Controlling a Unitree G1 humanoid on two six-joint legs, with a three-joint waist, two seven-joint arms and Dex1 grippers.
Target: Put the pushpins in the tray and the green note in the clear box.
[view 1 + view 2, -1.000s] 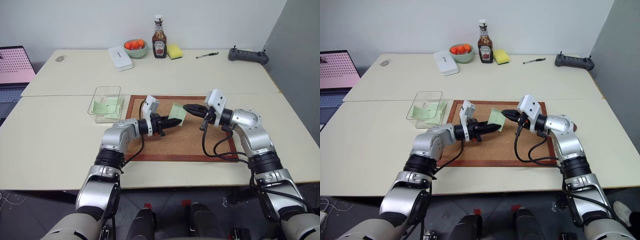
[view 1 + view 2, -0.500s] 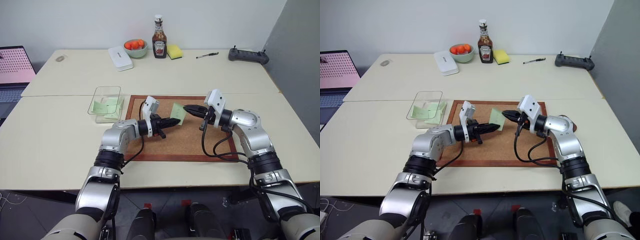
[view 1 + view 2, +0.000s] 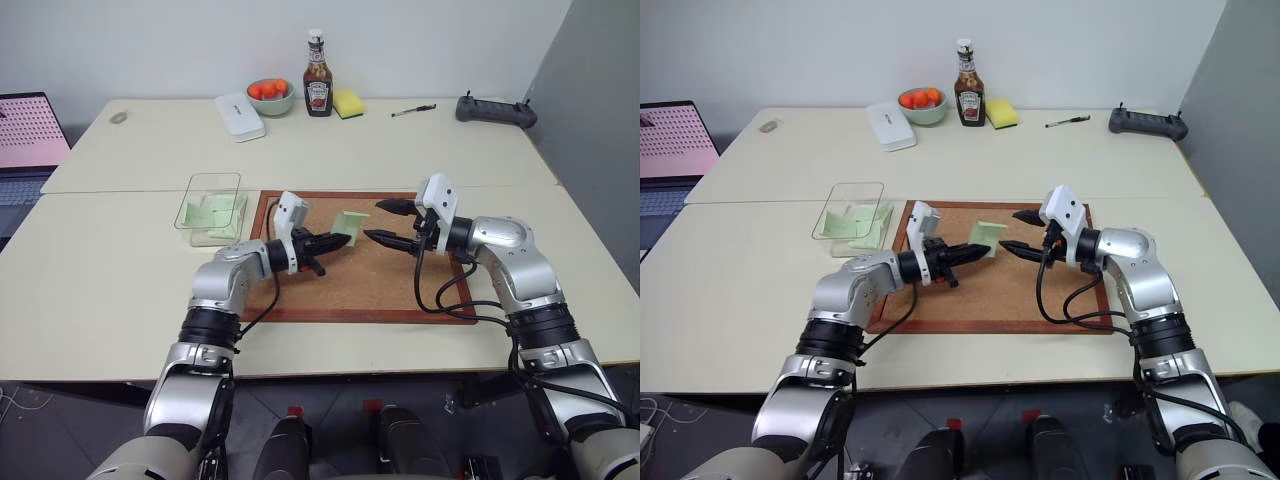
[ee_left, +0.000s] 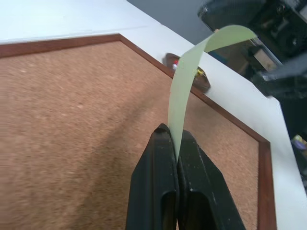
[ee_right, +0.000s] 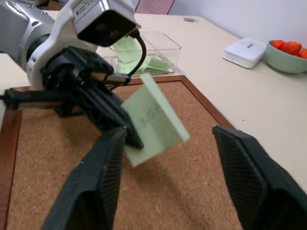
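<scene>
The right gripper (image 3: 387,222) has let go of the green note (image 3: 349,222) and its two black fingers now stand wide apart, one above the other, just beside the paper. A second ago those fingers were pinched shut at the note's far edge. The left gripper (image 3: 334,241) has slid a little toward the robot's left and holds the note by one edge, with its fingers (image 4: 165,158) pressed tight together on it. The note stands up in the air above the cork board (image 3: 370,285), curling over at the top. The clear box (image 3: 211,208) sits on the table (image 3: 100,260) just past the left corner of the board, and some pale green notes (image 3: 215,212) lie inside it. In the left wrist view a small dark reddish-brown tray (image 4: 189,74) lies on the table right beside the board's wooden frame, with something tiny and bright in it, too small to tell. Far back on the table stand a ketchup bottle (image 3: 318,88), a bowl of oranges (image 3: 270,96), a yellow sponge (image 3: 349,102) and a flat white case (image 3: 241,116).
</scene>
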